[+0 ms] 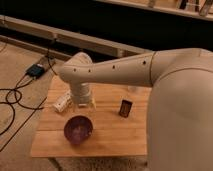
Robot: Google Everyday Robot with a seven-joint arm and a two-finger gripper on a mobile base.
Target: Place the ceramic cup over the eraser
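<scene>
Warm, dim indoor light falls from above on the wooden bench, turning it amber; the robot's pale arm catches a soft sheen along its upper side while its underside sinks into shade; the tool hangs at the arm's end over the back left of the bench, in muted light; the dark purple bowl shows a faint gleam inside; the eraser reads almost black; the floor is dull brown; the background lies in deep shadow; no harsh glare.
</scene>
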